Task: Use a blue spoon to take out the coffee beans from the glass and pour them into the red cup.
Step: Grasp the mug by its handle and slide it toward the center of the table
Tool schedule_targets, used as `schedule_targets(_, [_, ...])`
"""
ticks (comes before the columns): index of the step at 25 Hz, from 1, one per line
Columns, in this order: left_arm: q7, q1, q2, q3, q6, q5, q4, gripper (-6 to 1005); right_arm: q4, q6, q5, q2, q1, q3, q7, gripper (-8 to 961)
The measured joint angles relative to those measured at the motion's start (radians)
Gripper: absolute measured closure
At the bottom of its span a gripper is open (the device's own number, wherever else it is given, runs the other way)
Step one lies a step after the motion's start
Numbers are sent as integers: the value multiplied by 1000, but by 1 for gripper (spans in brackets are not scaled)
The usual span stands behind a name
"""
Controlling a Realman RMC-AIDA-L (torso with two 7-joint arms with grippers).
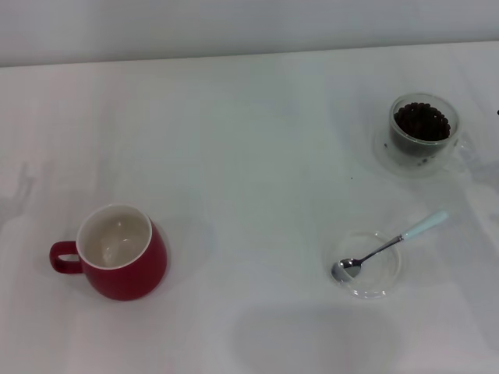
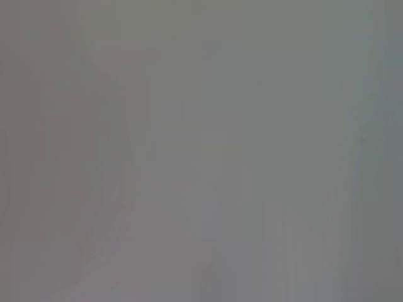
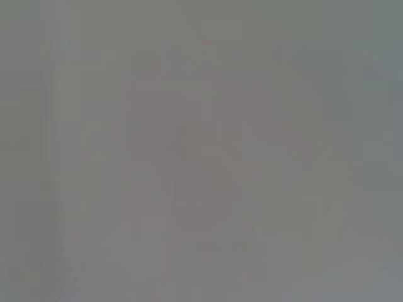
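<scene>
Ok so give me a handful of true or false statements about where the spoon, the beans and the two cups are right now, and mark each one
1. The blue spoon lies with its bowl in a flat clear dish. True.
2. The red cup already holds coffee beans. False: its cream inside looks empty.
3. The coffee beans are in the glass, on the robot's right side of the table. True.
4. An end effector is gripping the spoon. False: no end effector shows in any view, and the spoon lies untouched.
5. The red cup stands right beside the glass. False: they are far apart, the cup near left, the glass far right.
</scene>
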Motion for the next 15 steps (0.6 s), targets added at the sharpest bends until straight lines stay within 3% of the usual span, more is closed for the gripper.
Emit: schedule_targets(15, [0, 10, -2, 5, 26, 13, 0, 119, 22, -8, 0, 0, -20, 0, 0, 184])
